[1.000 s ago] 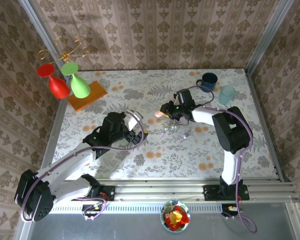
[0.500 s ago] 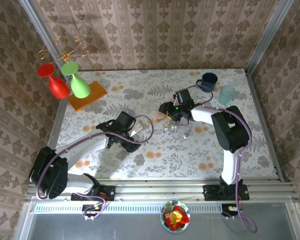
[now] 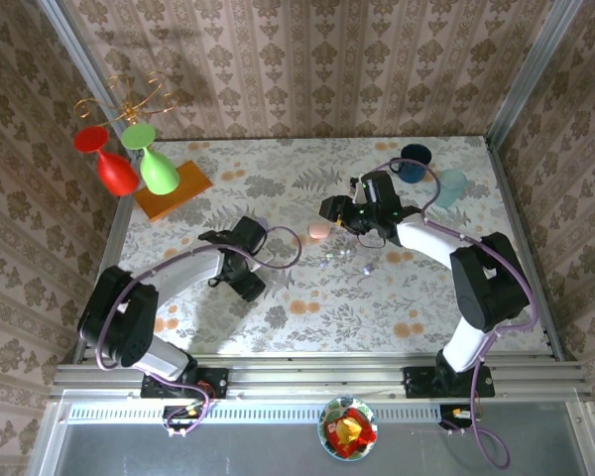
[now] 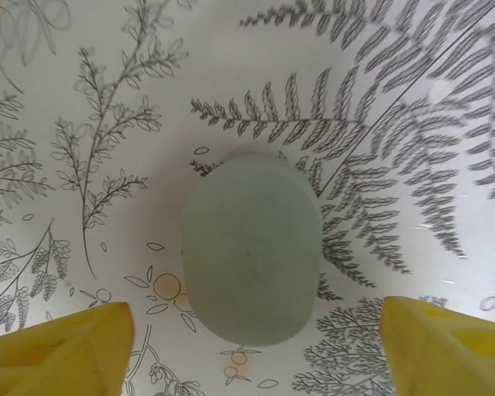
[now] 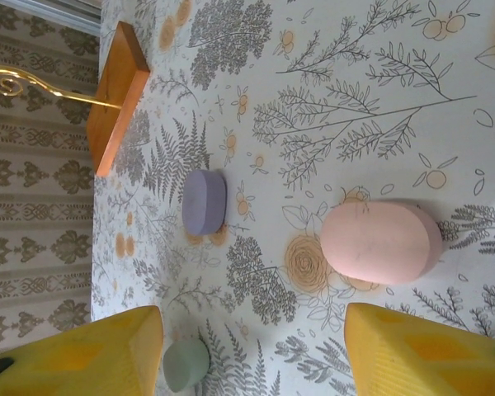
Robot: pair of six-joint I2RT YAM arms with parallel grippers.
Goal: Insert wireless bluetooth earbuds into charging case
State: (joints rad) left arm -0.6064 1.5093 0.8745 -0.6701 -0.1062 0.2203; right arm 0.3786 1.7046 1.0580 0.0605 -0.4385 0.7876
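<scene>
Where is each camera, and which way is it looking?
Top camera: high above and behind the arms, looking down on the table; both arms show, with the left gripper and right gripper.
Left wrist camera: on the left arm, looking straight down at the green case; its two yellow fingers show, wide apart.
Right wrist camera: on the right arm, looking slantwise over the table at the pink case and purple case; its yellow fingers show too.
Shared: both wrist cameras see the green case.

Far left you have a red glass (image 3: 110,166) and a green glass (image 3: 156,167) hanging over an orange block (image 3: 175,190); far right, a navy mug (image 3: 415,158) near a teal cup (image 3: 450,186).
</scene>
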